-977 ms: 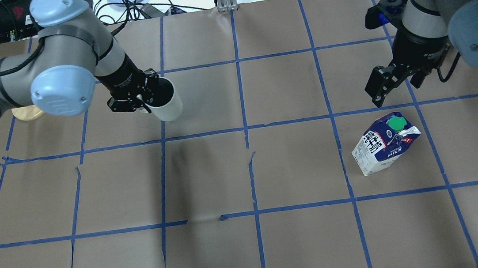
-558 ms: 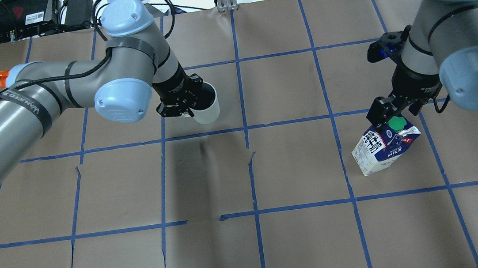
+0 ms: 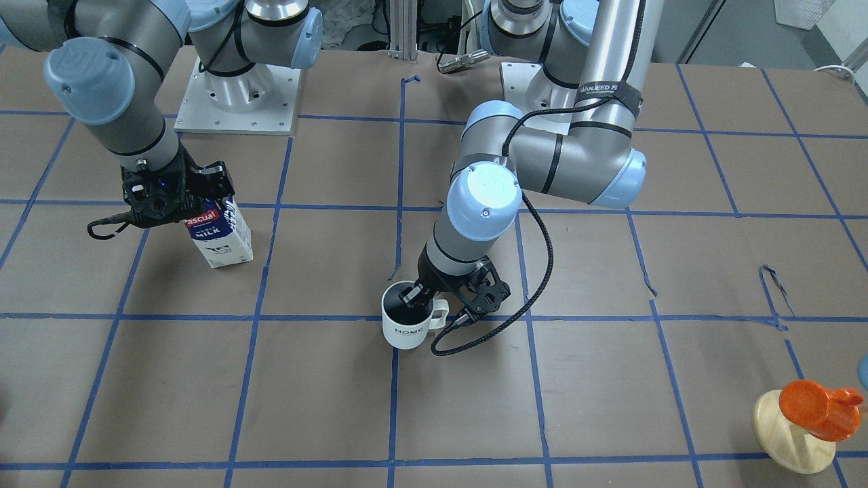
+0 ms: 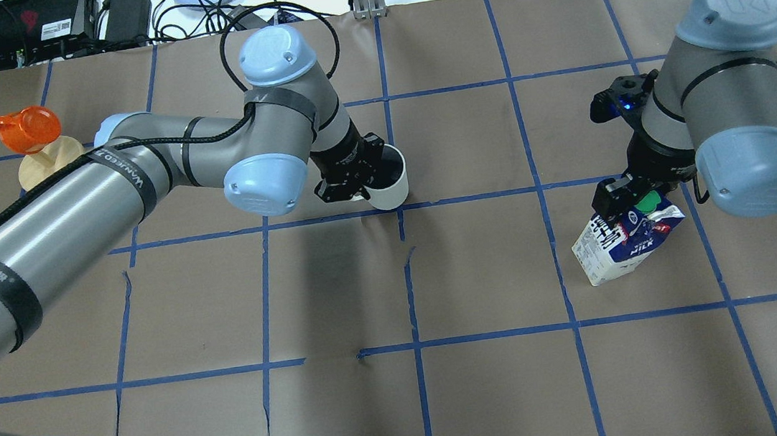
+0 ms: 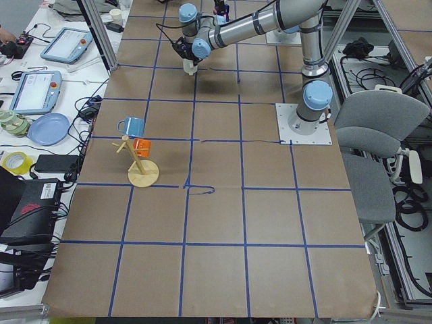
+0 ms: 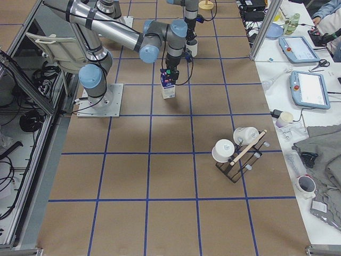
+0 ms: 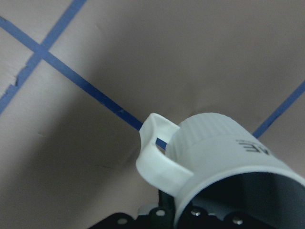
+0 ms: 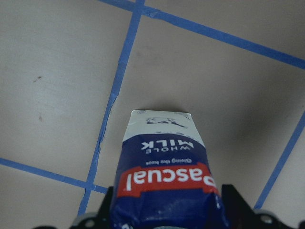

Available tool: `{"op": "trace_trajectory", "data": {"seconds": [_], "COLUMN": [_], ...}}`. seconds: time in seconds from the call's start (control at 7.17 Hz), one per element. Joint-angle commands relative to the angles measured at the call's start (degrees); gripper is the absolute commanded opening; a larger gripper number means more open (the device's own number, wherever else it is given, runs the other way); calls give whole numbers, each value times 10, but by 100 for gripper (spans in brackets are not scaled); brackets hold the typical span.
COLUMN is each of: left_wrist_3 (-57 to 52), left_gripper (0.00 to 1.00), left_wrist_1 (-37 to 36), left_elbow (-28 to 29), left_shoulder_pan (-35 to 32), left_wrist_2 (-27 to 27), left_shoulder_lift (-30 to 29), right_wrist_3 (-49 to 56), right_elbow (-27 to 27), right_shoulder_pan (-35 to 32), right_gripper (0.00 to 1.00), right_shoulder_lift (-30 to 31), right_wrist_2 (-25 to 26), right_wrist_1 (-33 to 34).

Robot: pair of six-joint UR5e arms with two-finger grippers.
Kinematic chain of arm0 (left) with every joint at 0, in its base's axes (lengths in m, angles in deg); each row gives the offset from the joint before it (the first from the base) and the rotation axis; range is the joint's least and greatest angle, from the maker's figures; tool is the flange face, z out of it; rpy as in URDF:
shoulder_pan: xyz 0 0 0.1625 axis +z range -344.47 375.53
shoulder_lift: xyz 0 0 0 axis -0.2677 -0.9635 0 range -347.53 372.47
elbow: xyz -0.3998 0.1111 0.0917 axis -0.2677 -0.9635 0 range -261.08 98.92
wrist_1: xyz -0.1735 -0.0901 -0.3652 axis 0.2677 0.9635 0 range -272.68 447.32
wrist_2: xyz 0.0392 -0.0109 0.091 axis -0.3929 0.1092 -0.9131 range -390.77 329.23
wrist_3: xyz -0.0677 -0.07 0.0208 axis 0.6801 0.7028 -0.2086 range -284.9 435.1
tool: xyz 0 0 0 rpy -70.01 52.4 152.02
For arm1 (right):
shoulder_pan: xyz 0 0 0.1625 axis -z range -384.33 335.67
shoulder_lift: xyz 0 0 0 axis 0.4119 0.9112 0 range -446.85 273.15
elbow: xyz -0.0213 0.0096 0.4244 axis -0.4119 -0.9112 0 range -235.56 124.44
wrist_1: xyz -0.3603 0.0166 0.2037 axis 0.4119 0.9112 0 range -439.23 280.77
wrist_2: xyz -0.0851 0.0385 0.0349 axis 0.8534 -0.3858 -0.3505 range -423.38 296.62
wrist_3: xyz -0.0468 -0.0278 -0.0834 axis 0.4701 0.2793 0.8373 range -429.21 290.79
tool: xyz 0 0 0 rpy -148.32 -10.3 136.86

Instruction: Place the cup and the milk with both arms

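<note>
**Exterior front-facing.** The white "HOME" mug (image 3: 405,329) is held upright near the table's middle. Its rim is pinched by the left gripper (image 3: 422,297), one finger inside the dark bowl and the other outside, beside the handle. The right gripper (image 3: 180,203) is set over the top of the Pascual milk carton (image 3: 222,238), which stands on the brown paper (image 3: 475,420).

**Overhead exterior.** Over the last second the mug has been carried from the left half of the table to the central blue tape line (image 4: 405,274). The right gripper, previously clear of the carton, has been lowered, and its fingers now straddle the gable beside the green cap (image 4: 647,202). The carton has not been shifted.

**Exterior left.** Both grippers are too small to be judged.

**Exterior right.** The carton is seen upright beneath the near arm, with the mug beyond it.

**Left wrist-mounted.** The handle and wall of the mug are shown over a tape line. Whether the base rests on the paper cannot be told.

**Right wrist-mounted.** The carton top is framed by both fingers. Whether they are pressed against it cannot be told.

**Reading.** The mug is judged to be close to its placing spot, with release outstanding. The carton is judged to be at the grasping stage and not yet lifted.
</note>
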State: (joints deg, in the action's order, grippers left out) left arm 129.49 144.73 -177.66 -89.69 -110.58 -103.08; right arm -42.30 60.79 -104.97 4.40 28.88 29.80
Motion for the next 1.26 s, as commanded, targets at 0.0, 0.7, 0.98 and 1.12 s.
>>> {"op": "trace_trajectory", "data": {"seconds": [0.0, 0.7, 0.98, 1.12], "left_wrist_3": [5, -110, -217, -293], "left_gripper": [20, 100, 100, 100], "left_wrist_1": [-9, 53, 183, 199], "left_elbow": [0, 59, 118, 130], "left_shoulder_pan": [-16, 23, 62, 87], "left_wrist_2": [-3, -27, -85, -96], "left_shoulder_lift": [-9, 38, 79, 92], "right_wrist_3": [-4, -125, -238, -278], "right_elbow": [-10, -103, -201, -251], "right_shoulder_pan": [0, -34, -90, -116], "right_gripper": [33, 33, 33, 34], "right_shoulder_lift": [0, -50, -132, -171], "right_wrist_2": [0, -31, -62, -63], "right_wrist_1": [-5, -15, -10, -15]}}
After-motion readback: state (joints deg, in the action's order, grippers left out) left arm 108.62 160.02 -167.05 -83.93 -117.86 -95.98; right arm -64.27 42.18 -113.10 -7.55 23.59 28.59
